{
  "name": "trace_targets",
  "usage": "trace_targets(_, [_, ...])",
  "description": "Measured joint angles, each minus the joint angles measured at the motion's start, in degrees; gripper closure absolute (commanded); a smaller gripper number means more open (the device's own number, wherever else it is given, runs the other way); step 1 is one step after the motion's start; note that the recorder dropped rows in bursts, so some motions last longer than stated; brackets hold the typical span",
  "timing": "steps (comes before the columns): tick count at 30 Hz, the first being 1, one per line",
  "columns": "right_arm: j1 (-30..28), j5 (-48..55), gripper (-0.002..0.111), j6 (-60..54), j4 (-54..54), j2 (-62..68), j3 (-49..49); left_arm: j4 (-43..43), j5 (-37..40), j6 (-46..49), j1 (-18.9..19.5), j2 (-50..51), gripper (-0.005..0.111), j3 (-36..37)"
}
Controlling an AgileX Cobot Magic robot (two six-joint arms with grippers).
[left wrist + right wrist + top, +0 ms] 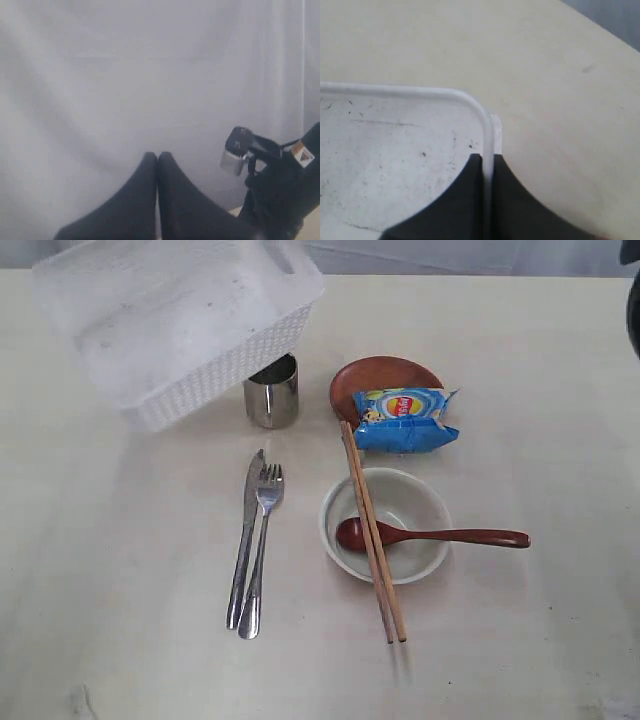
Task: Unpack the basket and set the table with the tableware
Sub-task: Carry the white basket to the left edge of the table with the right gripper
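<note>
**Right claw pinched on the basket; left claw shut on nothing**

The right claw (487, 159) was closed down to a sliver, its two dark fingers clamping a thin white edge of the basket (395, 140) just beside a rounded corner. The left claw (158, 156) was fully closed, fingertips pressed together, holding nothing and touching nothing, with only a grey curtain behind it.

In the exterior view the basket (180, 330) sat at about 10 o'clock of the tabletop (540, 640). It was tilted and blurred, with a flat, speckled white face uppermost and a perforated side facing the camera. The steel cup (272, 392) stood at its 4 o'clock, partly under its edge. The knife (245, 540) and fork (262, 540) lay side by side near the centre. The brown plate (385, 375) at 1 o'clock carried a blue chip bag (405, 418). The pale bowl (412, 498) held the wooden spoon (440, 536), and the chopsticks (372, 530) lay across its rim.
</note>
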Motion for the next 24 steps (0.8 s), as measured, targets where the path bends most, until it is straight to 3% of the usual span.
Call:
trace_targets(8, [10.7, 0.8, 0.109, -16.0, 2.3, 0.3, 0.0, -0.6, 4.4, -3.7, 4.4, -6.0, 0.107, 0.0])
trace_targets(14, [17.0, 2.7, 0.109, -26.7, 2.3, 4.2, -0.3, -0.8, 5.3, -4.5, 5.1, -6.5, 0.107, 0.0])
trace_targets(19, [20.7, -0.4, 0.109, -28.6, 2.0, 7.9, -0.3, -0.8, 5.5, -4.5, 5.1, -6.5, 0.107, 0.0])
trace_targets(24, [20.8, -5.9, 0.109, -24.0, -0.8, 10.0, -0.3, -0.8, 5.5, -4.5, 5.1, -6.5, 0.107, 0.0])
